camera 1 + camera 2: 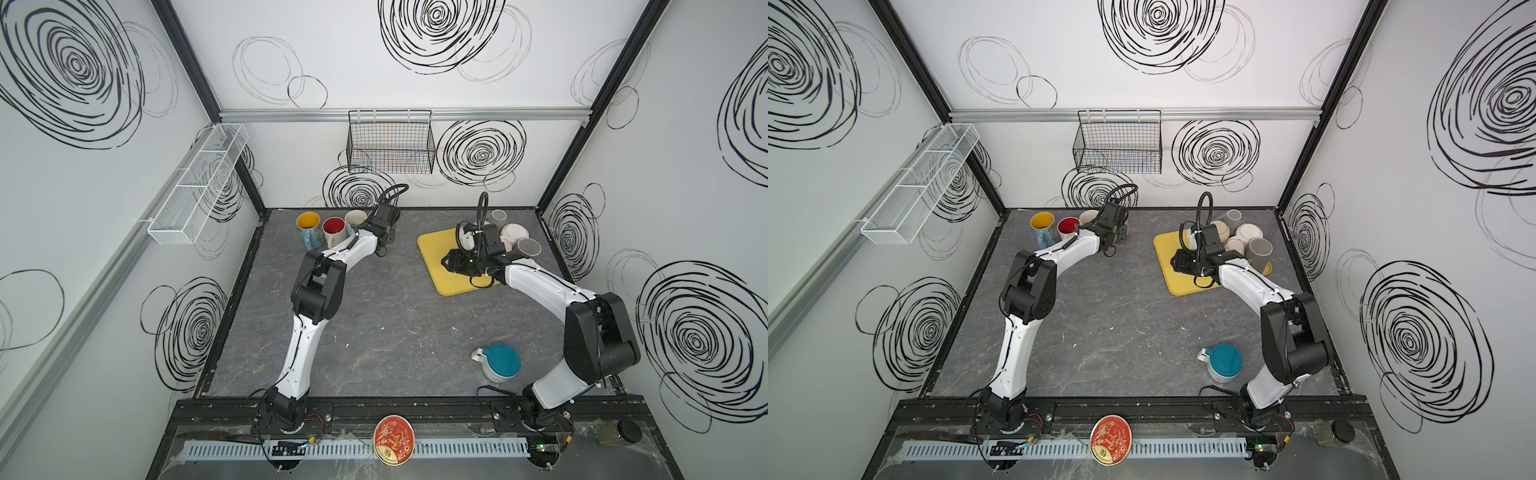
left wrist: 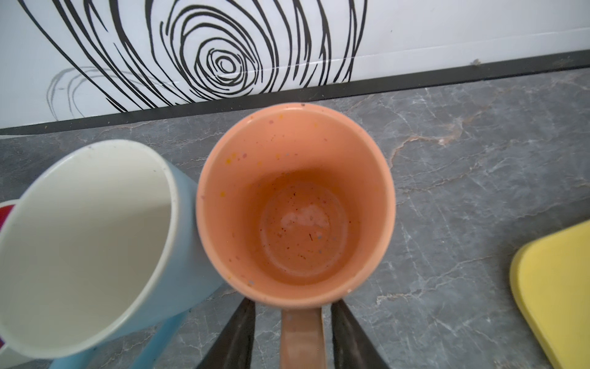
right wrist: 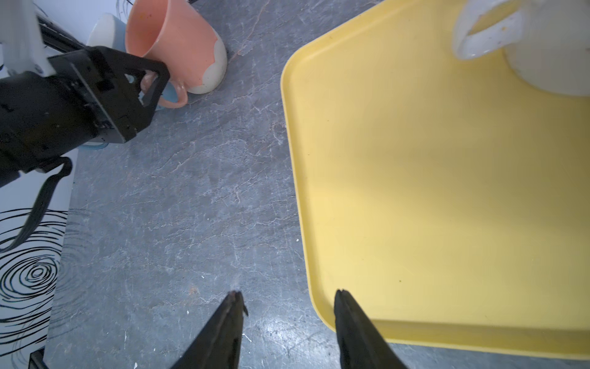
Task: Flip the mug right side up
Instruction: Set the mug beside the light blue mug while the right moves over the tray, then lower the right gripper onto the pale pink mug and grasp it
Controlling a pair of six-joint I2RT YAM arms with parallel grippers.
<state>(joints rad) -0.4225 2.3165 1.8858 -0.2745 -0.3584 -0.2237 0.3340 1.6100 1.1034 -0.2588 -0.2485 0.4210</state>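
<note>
1. I read the table as a clock face in a top view, with twelve at the back wall. At about eleven a row of mugs stands mouth up. From the left they are a yellow-lined mug, a red-lined mug and a blue mug with a white inside.
2. Just short of twelve, right beside the blue mug, stands the peach mug. Its base is on the table and its mouth is up, and my left wrist camera looks straight down into it. I cannot tell whether the two mugs touch.
3. My left pincer is partly open around the peach mug's handle. One finger sits on each side, and a sliver of table shows between each finger and the handle, so it grips nothing.
4. My right pincer hangs at about one o'clock with its jaws apart and empty. One fingertip is over bare table and the other is over the rim of the yellow tray.
5. The yellow tray lies flat between one and two o'clock, and a white mug stands on it.
6. A cluster of mugs crowds the tray's far right corner, partly hidden by my arm. I cannot tell which of them stand on the tray.
7. At four o'clock, well apart from the rest, stands a teal-topped mug with its handle toward nine.
</note>
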